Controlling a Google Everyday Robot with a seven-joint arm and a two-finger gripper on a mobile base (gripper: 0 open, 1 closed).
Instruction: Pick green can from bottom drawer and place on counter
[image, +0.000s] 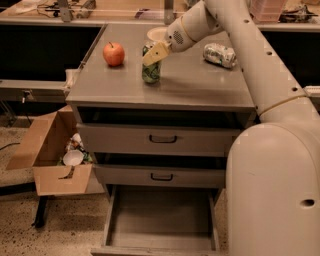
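The green can (151, 72) stands upright on the counter (200, 85), left of its middle. My gripper (154, 53) reaches in from the upper right and is opening around the can's top, with one tan finger (156, 51) across its front. The can's base rests on the counter. The bottom drawer (160, 215) is pulled open below, and its plain grey floor holds nothing. The two upper drawers with black handles are closed.
A red apple (114, 53) sits left of the can. A dented white-and-green can (220, 54) lies at the right of the counter, and a white dish (157, 33) sits behind the gripper. An open cardboard box (55, 150) stands on the floor at left. My white base (272, 190) fills the right foreground.
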